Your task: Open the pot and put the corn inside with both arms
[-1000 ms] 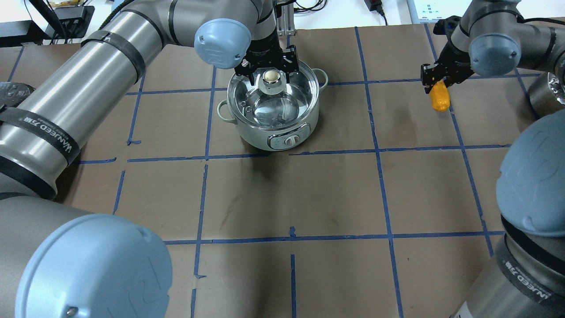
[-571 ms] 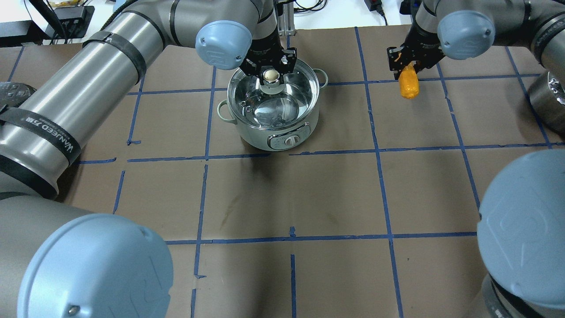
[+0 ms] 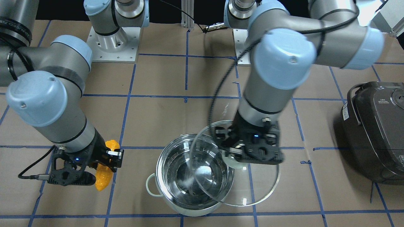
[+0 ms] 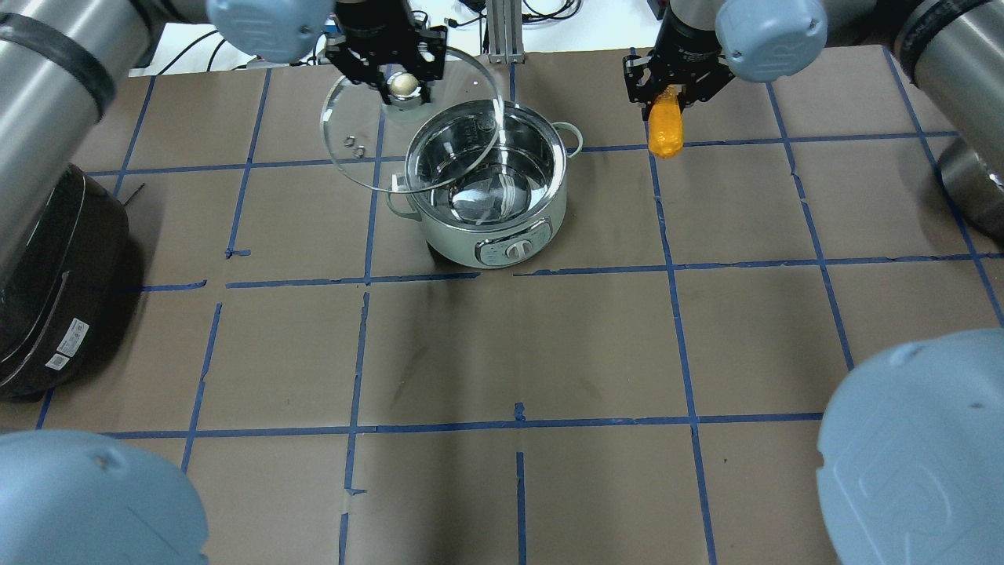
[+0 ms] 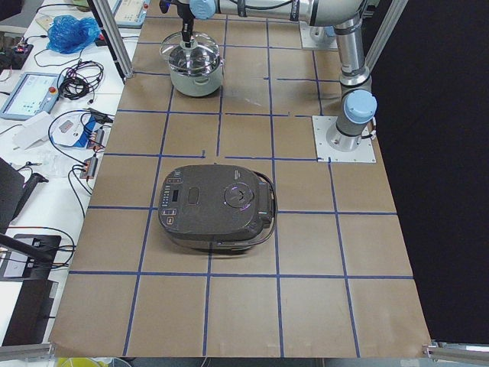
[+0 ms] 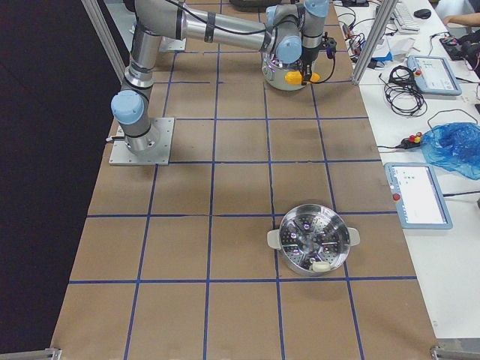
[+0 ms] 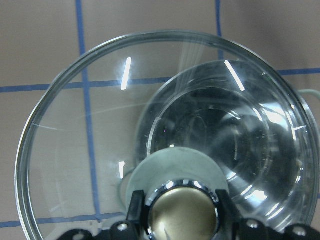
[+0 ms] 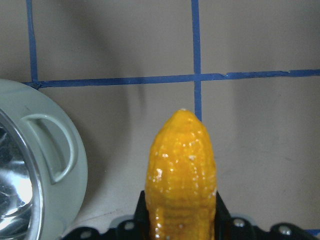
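The steel pot stands open on the table, also in the front view. My left gripper is shut on the knob of the glass lid and holds the lid lifted and tilted, overlapping the pot's left rim. The lid also shows in the front view and in the left wrist view. My right gripper is shut on the yellow-orange corn, which is held level above the table, right of the pot. The corn also shows in the right wrist view and in the front view.
A dark grey rice cooker sits at the table's left side, also in the front view. A steel steamer basket stands on the right side of the table. Blue tape lines grid the brown table cover.
My left gripper has lifted the lid off the pot and carried it up and to the left. My right gripper has moved left with the corn, closer to the pot.
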### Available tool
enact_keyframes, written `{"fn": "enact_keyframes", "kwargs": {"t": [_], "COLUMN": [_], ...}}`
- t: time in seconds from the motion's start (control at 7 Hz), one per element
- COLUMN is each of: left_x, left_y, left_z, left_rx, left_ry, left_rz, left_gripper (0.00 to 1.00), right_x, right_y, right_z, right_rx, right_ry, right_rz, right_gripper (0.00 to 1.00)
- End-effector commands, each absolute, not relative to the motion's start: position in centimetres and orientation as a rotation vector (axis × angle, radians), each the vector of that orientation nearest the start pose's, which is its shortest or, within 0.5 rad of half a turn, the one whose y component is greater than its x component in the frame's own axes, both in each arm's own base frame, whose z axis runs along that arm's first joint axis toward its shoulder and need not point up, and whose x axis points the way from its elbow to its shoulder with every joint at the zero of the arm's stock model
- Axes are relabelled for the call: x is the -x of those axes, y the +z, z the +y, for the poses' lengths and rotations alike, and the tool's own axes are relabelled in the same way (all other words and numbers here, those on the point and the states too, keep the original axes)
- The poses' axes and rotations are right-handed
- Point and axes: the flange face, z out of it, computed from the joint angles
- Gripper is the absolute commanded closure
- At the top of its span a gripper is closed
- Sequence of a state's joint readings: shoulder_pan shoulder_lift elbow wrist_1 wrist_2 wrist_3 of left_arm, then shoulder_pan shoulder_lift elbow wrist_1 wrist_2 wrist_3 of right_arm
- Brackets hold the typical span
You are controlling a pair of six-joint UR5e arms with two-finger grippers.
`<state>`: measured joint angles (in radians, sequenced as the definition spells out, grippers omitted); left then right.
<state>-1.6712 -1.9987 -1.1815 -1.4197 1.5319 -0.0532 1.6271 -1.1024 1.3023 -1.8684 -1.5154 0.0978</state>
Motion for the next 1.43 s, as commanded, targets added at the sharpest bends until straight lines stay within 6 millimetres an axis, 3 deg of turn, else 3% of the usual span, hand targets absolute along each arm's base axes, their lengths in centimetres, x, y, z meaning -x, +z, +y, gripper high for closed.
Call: {"fn": "enact_keyframes", "kwargs": {"t": [0.0, 0.14, 0.29, 0.43, 0.57, 0.86, 1.0, 1.14, 1.29], "left_x": [10.8, 8.7, 7.0, 5.6, 5.1, 3.0, 3.1, 3.0, 2.9], "left_y": [43.5, 40.5, 35.9, 33.1, 31.1, 28.6, 27.8, 26.5, 25.4], "left_z": [-67.6, -68.0, -68.9, -69.3, -69.6, -70.0, -69.7, -69.3, -68.8], "left_rx": [-0.065, -0.048, -0.05, -0.04, -0.081, -0.088, -0.088, -0.086, -0.084], "left_ry": [-0.136, -0.087, -0.085, -0.086, -0.072, -0.041, -0.039, -0.043, -0.065], "left_rz": [3.162, 3.167, 3.165, 3.164, 3.162, 3.17, 3.172, 3.169, 3.168], "left_gripper": [0.87, 0.87, 0.87, 0.87, 0.87, 0.87, 0.87, 0.87, 0.87], "right_x": [-28.8, -34.3, -38.2, -40.2, -40.3, -40.1, -40.1, -40.1, -40.1], "right_y": [36.1, 34.9, 32.7, 30.7, 29.7, 24.7, 24.1, 23.7, 24.3], "right_z": [-68.3, -68.6, -68.9, -68.8, -68.9, -68.6, -68.6, -68.7, -68.6], "right_rx": [-0.073, -0.051, -0.066, -0.049, -0.026, 0.02, 0.032, 0.07, 0.077], "right_ry": [-0.154, -0.178, -0.16, -0.156, -0.164, -0.061, -0.087, -0.081, -0.091], "right_rz": [3.046, 3.064, 3.056, 3.061, 3.065, 3.1, 3.094, 3.089, 3.085], "right_gripper": [0.81, 0.81, 0.81, 0.81, 0.81, 0.71, 0.52, 0.01, 0.0]}}
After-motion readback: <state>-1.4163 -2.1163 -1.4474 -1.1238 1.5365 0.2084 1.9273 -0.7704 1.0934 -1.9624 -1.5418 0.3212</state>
